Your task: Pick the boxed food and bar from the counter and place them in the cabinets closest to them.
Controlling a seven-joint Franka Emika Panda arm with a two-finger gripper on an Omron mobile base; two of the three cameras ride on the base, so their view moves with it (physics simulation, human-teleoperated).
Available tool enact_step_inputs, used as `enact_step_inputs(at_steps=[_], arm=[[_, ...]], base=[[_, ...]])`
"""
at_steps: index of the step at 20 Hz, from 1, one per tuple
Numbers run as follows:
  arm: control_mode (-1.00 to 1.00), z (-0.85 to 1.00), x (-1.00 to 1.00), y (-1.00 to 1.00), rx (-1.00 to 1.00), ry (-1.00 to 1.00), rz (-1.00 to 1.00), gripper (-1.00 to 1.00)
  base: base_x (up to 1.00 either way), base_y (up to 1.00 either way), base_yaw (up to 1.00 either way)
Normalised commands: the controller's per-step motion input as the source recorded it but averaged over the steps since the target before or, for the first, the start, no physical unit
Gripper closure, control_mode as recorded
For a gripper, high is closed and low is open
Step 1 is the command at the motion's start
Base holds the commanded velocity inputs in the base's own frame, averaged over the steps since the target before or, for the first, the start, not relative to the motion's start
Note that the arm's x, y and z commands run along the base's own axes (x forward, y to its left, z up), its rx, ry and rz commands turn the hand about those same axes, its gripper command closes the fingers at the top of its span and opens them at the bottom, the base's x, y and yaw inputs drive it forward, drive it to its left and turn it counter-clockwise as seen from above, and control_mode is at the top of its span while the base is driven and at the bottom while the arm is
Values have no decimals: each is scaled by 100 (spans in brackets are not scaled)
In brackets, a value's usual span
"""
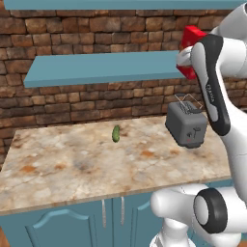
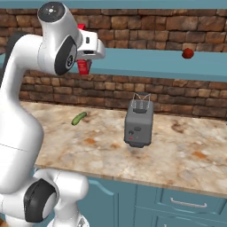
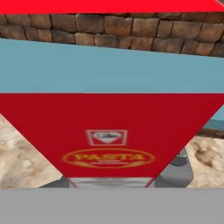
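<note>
- The tall red carton (image 3: 109, 131) reads "PASTA" in yellow on a gold oval.
- White arm raised high; jaws clamped shut on the carton, level with the teal-blue shelf slab (image 1: 101, 67), above the grey toaster (image 1: 186, 124).

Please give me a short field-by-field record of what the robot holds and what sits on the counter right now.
held item: red carton, lettered PASTA
hand: hand shut on the red carton, raised at the level of the lower teal shelf
counter: toaster and green pickle, apart from each other
shelf contents: small red round thing on the lower teal shelf
carton placed: not yet
</note>
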Motion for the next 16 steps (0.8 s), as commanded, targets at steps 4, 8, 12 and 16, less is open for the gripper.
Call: enact_step_inputs(at_steps=[4, 8, 12, 16], arm=[[-100, -4, 26, 0, 0, 0, -2, 100], [-100, -4, 26, 0, 0, 0, -2, 100], [-100, -3, 27, 0, 0, 0, -1, 100], [-100, -1, 28, 0, 0, 0, -1, 100]], base=[[0, 0, 0], [0, 0, 0], [0, 0, 0], [0, 0, 0]])
